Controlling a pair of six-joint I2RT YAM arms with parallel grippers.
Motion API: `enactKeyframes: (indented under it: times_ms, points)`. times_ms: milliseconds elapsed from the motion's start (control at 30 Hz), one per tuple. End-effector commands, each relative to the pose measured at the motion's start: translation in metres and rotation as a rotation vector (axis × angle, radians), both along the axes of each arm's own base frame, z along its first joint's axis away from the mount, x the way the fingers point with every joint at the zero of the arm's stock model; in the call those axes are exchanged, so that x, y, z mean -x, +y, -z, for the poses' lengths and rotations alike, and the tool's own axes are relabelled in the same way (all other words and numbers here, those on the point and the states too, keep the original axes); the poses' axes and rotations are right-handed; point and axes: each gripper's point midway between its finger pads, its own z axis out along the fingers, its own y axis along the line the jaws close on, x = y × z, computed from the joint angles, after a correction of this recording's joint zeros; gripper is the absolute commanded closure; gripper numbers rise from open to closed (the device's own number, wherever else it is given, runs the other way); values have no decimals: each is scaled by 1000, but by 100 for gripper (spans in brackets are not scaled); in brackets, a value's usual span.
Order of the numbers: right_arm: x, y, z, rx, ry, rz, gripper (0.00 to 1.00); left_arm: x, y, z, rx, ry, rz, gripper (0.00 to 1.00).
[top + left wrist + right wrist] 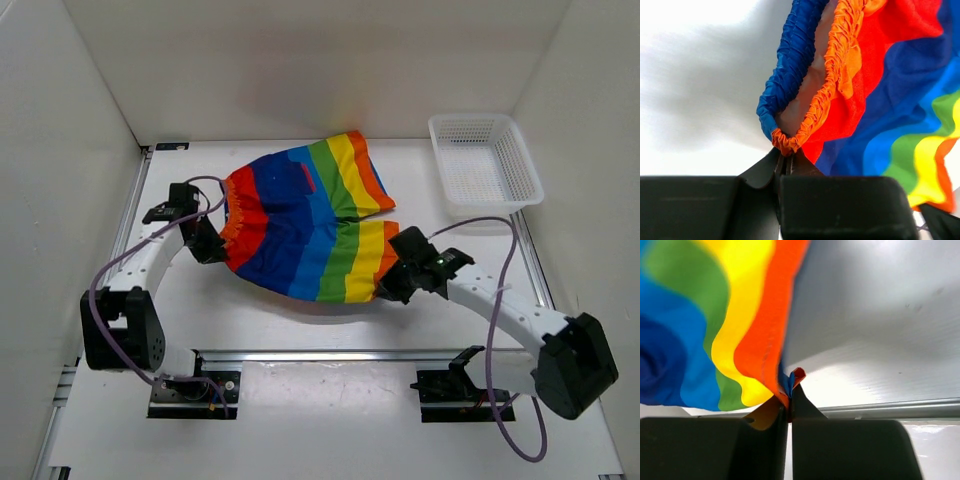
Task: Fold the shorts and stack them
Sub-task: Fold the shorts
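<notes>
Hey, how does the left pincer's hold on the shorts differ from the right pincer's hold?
The left pincer pinches the ruffled elastic waistband of the shorts; the right pincer pinches a smooth leg hem beside the orange stripe. Seen from above, the left pincer sits at the shorts' left end, the right pincer at their near right corner. Both are shut on the cloth.

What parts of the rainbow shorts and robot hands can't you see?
- Top view: the shorts hide their own underside and the table beneath them.
- Top view: the left gripper and right gripper pinch points are too small and dark.
- Left wrist view: edges cut off part of the waistband and legs.
- Right wrist view: edges cut off the waistband.
</notes>
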Motion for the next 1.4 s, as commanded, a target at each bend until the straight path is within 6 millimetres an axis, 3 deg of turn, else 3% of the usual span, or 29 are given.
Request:
enactKeyframes:
  times_ms: [0, 100, 167, 267, 367, 400, 433, 467, 533, 567, 600, 667, 733, 833, 867, 933, 967, 1033, 1067, 1100, 1133, 1167, 1200, 1233, 1267, 1333, 1367]
  points:
    - [14, -50, -7, 219, -41, -45, 100, 14, 3, -30, -20, -75, -2, 90]
    - [32, -69, -12, 243, -49, -35, 100, 45, 1, -21, -12, -55, -10, 90]
    - [42, -81, -20, 248, -59, -19, 100, 57, -16, -37, 16, -90, 4, 90]
    - [41, -92, -44, 250, -130, 18, 100, 63, -25, -56, 51, -124, 8, 90]
    - [20, -97, -84, 272, -258, 43, 100, 68, -21, -69, 33, -119, -14, 90]
    - [15, -98, -90, 308, -268, 21, 100, 64, -19, -81, 26, -145, -19, 90]
    - [3, -94, -114, 301, -324, 24, 100, 64, -17, -83, 17, -133, -24, 90]
    - [-7, -92, -124, 313, -355, 22, 100, 61, -16, -87, 10, -143, -28, 90]
    - [-29, -87, -134, 384, -380, -9, 100, 50, -18, -97, 12, -160, -28, 90]
    - [-42, -81, -154, 373, -426, -2, 100, 46, -18, -99, 12, -161, -28, 90]
    - [-57, -73, -155, 395, -427, -10, 100, 40, -19, -107, 14, -180, -28, 90]
    - [-79, -65, -171, 405, -480, -29, 100, 31, -16, -108, -2, -162, -51, 90]
    - [-116, -50, -196, 391, -556, -18, 100, 21, -15, -117, -10, -176, -70, 90]
    - [-173, -40, -214, 411, -610, -32, 100, 2, -10, -119, -35, -159, -91, 90]
    - [-194, -28, -196, 412, -574, -71, 100, -4, -10, -113, -39, -134, -90, 90]
    - [-228, -23, -201, 413, -611, -89, 100, -14, -8, -115, -40, -132, -101, 90]
    - [-251, -9, -201, 408, -632, -112, 100, -19, -8, -109, -43, -112, -100, 90]
    - [-278, -2, -201, 393, -650, -126, 100, -25, -4, -106, -58, -102, -107, 90]
    - [-297, 11, -182, 400, -648, -180, 100, -29, 5, -102, -62, -80, -133, 90]
    - [-314, 15, -200, 375, -699, -171, 100, -30, 10, -97, -68, -67, -137, 90]
    - [-328, 20, -201, 360, -719, -184, 100, -35, 15, -95, -69, -68, -154, 90]
    - [-348, 30, -170, 353, -688, -222, 100, -41, 25, -92, -70, -67, -184, 90]
    - [-363, 42, -197, 284, -766, -239, 100, -49, 29, -83, -64, -46, -197, 90]
    - [-374, 51, -197, 265, -794, -262, 100, -58, 33, -80, -54, -46, -208, 90]
    - [-394, 58, -168, 251, -781, -272, 100, -70, 43, -85, -58, -61, -226, 90]
    - [-414, 76, -175, 172, -875, -306, 100, -95, 52, -66, -60, -30, -244, 90]
    - [-427, 82, -162, 141, -898, -319, 97, -106, 63, -62, -57, -21, -278, 90]
